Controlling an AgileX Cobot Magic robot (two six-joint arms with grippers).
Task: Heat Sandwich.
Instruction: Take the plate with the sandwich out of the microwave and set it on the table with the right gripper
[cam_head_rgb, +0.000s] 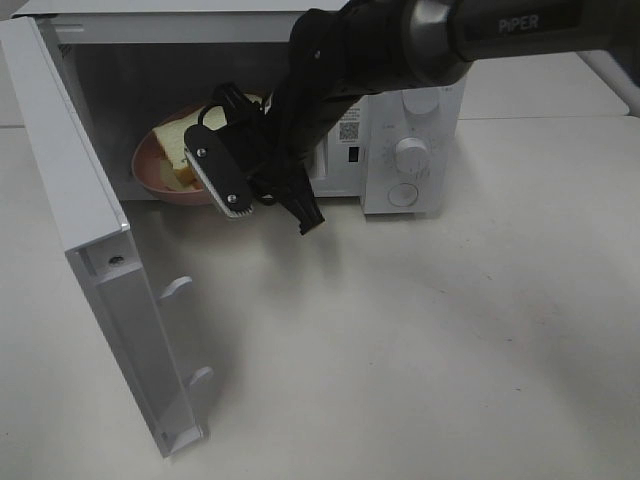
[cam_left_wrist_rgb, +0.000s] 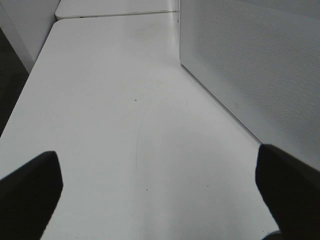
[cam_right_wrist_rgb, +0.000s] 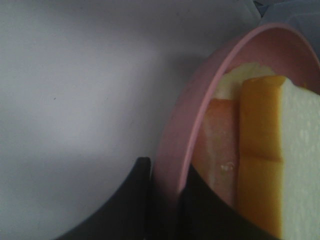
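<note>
The sandwich (cam_head_rgb: 178, 150), pale bread with an orange crust, lies on a round pink plate (cam_head_rgb: 152, 175) in the open microwave (cam_head_rgb: 410, 110). My right arm (cam_head_rgb: 340, 60) reaches across from the right into the opening, and its own body hides the fingertips in the high view. In the right wrist view my right gripper (cam_right_wrist_rgb: 167, 205) is shut on the plate rim (cam_right_wrist_rgb: 175, 135), one finger outside and one inside, with the sandwich (cam_right_wrist_rgb: 260, 150) just beside it. My left gripper (cam_left_wrist_rgb: 160, 192) stands open over bare table, holding nothing.
The microwave door (cam_head_rgb: 90, 230) is swung wide open towards the front left, with its latch hooks facing right. The microwave's perforated side wall (cam_left_wrist_rgb: 250, 65) stands close beside my left gripper. Control knobs (cam_head_rgb: 410, 155) are on the right of the front.
</note>
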